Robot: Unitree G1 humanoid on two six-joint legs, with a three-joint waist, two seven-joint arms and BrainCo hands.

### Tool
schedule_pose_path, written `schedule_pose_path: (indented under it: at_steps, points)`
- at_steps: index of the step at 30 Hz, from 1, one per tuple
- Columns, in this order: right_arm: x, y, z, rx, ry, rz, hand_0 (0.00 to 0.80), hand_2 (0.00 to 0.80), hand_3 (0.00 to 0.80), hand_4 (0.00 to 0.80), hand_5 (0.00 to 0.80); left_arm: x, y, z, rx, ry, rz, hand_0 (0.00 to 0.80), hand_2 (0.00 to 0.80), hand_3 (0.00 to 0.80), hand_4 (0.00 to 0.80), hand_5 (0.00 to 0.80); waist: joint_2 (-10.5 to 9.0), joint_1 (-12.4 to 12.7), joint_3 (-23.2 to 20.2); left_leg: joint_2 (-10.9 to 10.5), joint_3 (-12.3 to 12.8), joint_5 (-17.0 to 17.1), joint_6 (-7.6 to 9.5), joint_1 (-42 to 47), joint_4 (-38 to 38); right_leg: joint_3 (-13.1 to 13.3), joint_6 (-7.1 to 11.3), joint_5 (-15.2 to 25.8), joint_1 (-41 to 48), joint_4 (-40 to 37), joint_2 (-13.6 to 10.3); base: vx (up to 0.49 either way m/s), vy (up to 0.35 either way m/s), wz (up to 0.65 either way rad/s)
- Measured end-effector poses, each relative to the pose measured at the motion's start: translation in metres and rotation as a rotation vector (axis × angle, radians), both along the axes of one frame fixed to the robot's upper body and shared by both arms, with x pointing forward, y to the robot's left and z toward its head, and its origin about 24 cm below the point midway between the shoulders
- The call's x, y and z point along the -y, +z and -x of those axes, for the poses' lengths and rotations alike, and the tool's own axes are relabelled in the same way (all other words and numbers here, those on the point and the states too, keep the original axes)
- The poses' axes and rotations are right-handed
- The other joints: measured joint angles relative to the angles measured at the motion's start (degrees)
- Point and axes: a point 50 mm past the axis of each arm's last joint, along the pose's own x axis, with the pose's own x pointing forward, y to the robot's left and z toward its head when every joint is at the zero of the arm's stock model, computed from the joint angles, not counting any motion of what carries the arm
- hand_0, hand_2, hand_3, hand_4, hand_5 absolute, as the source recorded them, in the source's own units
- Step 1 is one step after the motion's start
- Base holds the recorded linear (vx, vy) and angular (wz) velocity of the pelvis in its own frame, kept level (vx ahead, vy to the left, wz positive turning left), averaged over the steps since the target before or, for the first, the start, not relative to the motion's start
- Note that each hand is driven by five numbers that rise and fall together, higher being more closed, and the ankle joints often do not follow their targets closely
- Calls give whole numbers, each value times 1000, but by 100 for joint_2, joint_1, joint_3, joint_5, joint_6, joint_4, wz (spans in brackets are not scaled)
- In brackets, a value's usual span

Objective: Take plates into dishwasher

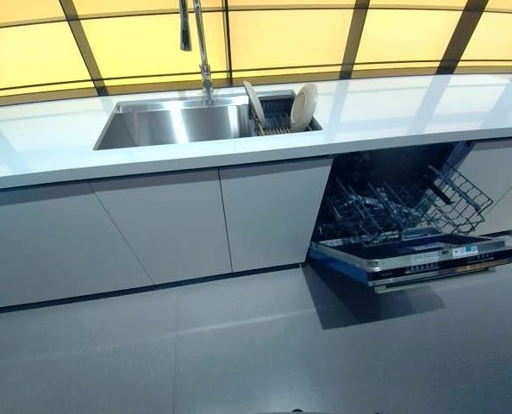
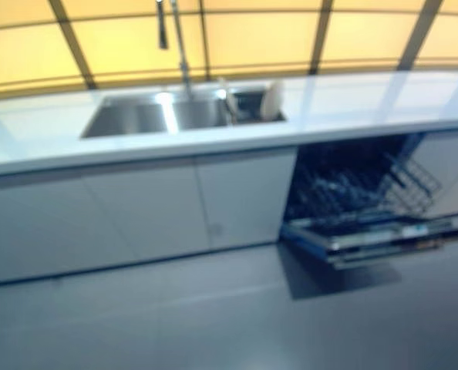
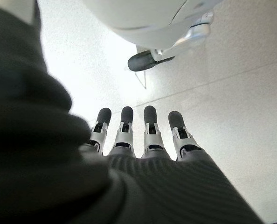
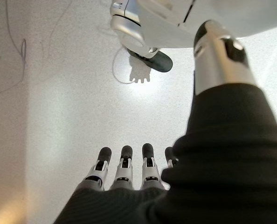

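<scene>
Two plates (image 1: 304, 106) are seen standing on edge in a rack (image 1: 277, 116) at the right end of the sink (image 1: 174, 121), well apart from the open dishwasher (image 1: 411, 220) with its lower basket (image 1: 402, 207) drawn out. They are judged stiff, smooth and breakable (likely slippery if wet), best pinched at the upper rim. The left hand (image 3: 138, 135) and right hand (image 4: 124, 172) are held pointing down at the floor, fingers straight, nothing grasped.
</scene>
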Motion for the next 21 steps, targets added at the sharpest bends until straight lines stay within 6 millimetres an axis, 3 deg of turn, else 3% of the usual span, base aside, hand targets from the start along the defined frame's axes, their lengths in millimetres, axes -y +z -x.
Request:
schedule_pose_path:
  at_steps: [2, 3, 4, 5, 7, 8, 9, 10, 12, 13, 14, 17, 18, 21]
  points:
    - [-2, 1, -10, 13, -18, -14, 0, 0, 0, 0, 0, -3, 1, -6, 25, 35, -11, 0, 0, 0, 0, 0, -102, 52, 163, -9, -33, -279, -132, -589, 1264, -27, -82, -123, -169, 271, 20, 37, -62, 9]
    - [-3, 1, -15, 19, -19, -16, 0, 0, 0, 0, 0, -5, 2, -9, 37, 40, -14, 0, 0, 0, 0, 0, -184, 104, 244, -42, -26, -275, -157, -865, 1838, 53, -129, -169, -229, 373, -60, 110, 14, -12]
    - [0, 3, -19, 22, -18, -6, 0, 0, 0, 0, 0, -5, 4, -20, 79, 84, 2, 0, 0, 0, 0, 0, -250, 190, 370, -70, -36, -98, -328, -1392, 2854, 151, -188, -164, -230, 394, -113, 181, 50, -25]
    - [6, 4, -19, 8, -16, 14, 0, 0, 0, 0, 0, -2, 4, -24, 97, 99, 13, 0, 0, 0, 0, 0, -329, 298, 431, -140, -101, -112, -365, -1705, 3205, 188, -229, -141, -238, 386, -213, 467, 143, -45]
    - [17, 8, -27, 11, 13, 44, 0, 0, 0, 0, 0, 5, -1, -10, 65, 131, 36, 0, 0, 0, 0, 0, -141, 349, 445, -344, 16, -101, -306, -1750, 2388, 211, -181, -173, -105, 127, -227, 573, 166, -30]
    - [23, 9, -24, -4, 9, 59, 0, 0, 0, 0, 0, 9, -2, -7, 61, 151, 47, 0, 0, 0, 0, 0, -94, 298, 420, -416, 4, -111, -322, -1649, 1875, 356, -28, -284, -55, -65, -225, 407, 92, -57]
    - [36, 13, -27, -24, -2, 89, 0, 0, 0, 0, 0, 21, -5, 0, 32, 180, 77, 0, 0, 0, 0, 0, 494, 607, 452, -49, -199, -271, -483, -1417, 802, 312, -184, -450, -280, 814, 430, 413, 124, -89]
    - [25, 9, -25, -33, -18, 55, 0, 0, 0, 0, 0, 9, -4, 2, 39, 219, 55, 0, 0, 0, 0, 0, 444, 777, 570, 52, -196, 532, -252, -1248, 685, 230, -349, -1304, -431, 2499, 642, 388, 142, -100]
    - [5, 3, -26, -26, -23, -8, 0, 0, 0, 0, 0, -10, -1, 15, 11, 238, 2, 0, 0, 0, 0, 0, -25, 718, 635, -117, -2, 573, -158, -1282, 832, 464, -600, -1887, -114, 2129, 481, 343, 150, -9]
    - [5, 2, -20, -45, -42, -12, 0, 0, 0, 0, 0, -6, -3, 22, -23, 262, 8, 0, 0, 0, 0, 0, -136, 759, 567, -127, 78, 610, -115, -1300, 700, 477, -508, -1662, 211, 1590, 507, 390, 134, 25]
    - [6, 2, -19, -50, -43, -10, 0, 0, 0, 0, 0, -4, -4, 24, -26, 263, 13, 0, 0, 0, 0, 0, -124, 794, 538, -168, 54, 660, -89, -1276, 523, 505, -570, -1473, 393, 1275, 495, 386, 113, 25]
    - [10, 2, -14, -72, -13, -5, 0, 0, 0, 0, 0, 3, -5, 24, -24, 261, 24, 0, 0, 0, 0, 0, -58, 783, 505, -276, 68, 816, 124, -1288, 278, 603, -531, -1312, 995, 610, 476, 267, 66, 11]
    - [8, 2, -14, -71, -6, -13, 0, 0, 0, 0, 0, 3, -5, 24, -24, 260, 23, 0, 0, 0, 0, 0, -39, 826, 467, -299, 78, 1047, 230, -1271, 295, 645, -511, -1312, 1199, 409, 428, 257, 76, -20]
    - [-2, -1, -15, -51, 2, -44, 0, 0, 0, 0, 0, 0, -3, 10, 39, 244, 22, 0, 0, 0, 0, 0, -218, 894, 310, -654, 205, 1091, 479, -925, -76, 653, -272, -1364, 1356, 314, 41, 226, 73, -18]
